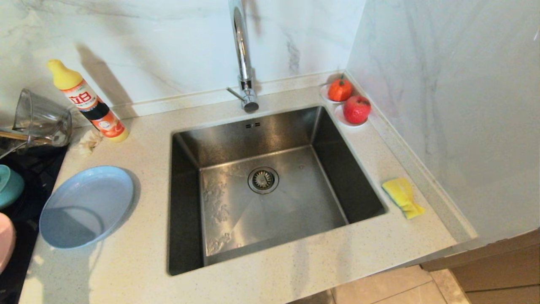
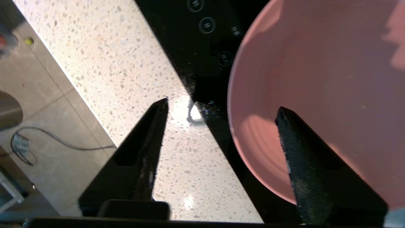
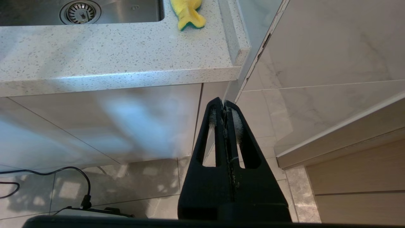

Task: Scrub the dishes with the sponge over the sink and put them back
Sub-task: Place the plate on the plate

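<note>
The grey-blue plate (image 1: 86,204) lies on the counter left of the sink (image 1: 295,211). At the far left edge the teal bowl (image 1: 7,185) and the pink plate (image 1: 5,240) rest on the black cooktop (image 1: 38,164). The yellow sponge (image 1: 403,197) lies on the counter right of the sink, also seen in the right wrist view (image 3: 188,12). My left gripper (image 2: 223,104) is open at the near edge of the pink plate (image 2: 316,79); one finger is over the plate, the other over the counter, and the rim runs between them. My right gripper (image 3: 224,103) hangs shut and empty just in front of and above the counter's front right corner.
A detergent bottle (image 1: 88,103) and a clear glass jug (image 1: 40,120) stand at the back left. Two fruits on small dishes (image 1: 357,109) sit at the sink's back right corner. The chrome faucet (image 1: 242,55) rises behind the basin. A marble wall closes the right side.
</note>
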{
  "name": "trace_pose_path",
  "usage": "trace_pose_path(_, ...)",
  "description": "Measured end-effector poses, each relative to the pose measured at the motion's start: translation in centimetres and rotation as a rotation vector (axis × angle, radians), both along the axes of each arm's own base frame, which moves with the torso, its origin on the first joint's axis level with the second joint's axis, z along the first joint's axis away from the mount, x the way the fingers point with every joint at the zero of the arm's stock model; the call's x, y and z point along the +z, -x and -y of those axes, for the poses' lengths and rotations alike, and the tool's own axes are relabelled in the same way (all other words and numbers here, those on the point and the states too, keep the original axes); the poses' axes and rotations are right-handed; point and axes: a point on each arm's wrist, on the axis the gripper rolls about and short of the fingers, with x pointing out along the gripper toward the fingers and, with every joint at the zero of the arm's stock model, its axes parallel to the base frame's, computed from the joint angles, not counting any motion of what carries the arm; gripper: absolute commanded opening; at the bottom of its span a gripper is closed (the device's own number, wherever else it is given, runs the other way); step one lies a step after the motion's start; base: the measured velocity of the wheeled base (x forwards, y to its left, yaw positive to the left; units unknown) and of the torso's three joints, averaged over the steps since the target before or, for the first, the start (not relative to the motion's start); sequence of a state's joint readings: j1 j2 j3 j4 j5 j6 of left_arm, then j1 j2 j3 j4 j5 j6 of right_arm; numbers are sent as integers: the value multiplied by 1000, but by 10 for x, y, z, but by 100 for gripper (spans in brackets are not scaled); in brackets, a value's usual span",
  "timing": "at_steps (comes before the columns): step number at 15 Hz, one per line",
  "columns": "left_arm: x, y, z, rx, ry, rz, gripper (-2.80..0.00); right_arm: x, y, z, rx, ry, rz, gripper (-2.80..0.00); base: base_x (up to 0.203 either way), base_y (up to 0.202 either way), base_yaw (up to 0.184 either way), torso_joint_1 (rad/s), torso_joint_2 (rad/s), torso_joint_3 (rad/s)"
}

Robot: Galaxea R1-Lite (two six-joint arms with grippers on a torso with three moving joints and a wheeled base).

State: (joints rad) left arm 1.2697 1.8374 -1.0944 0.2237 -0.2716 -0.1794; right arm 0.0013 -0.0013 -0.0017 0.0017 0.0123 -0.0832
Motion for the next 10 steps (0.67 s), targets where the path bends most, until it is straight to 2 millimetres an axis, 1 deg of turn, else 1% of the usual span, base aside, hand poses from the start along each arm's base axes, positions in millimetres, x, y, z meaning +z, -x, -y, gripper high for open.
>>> trace_pose_path(5, -13, 12, -12, -30, 83, 114, 0, 0, 0, 0, 0, 0, -1, -280, 0, 0, 0, 0, 0, 0)
trace_pose_path(10, -22, 18, -20, -11, 108, 117, 0, 0, 0, 0, 0, 0, -1, -280, 0, 0, 0, 0, 0, 0)
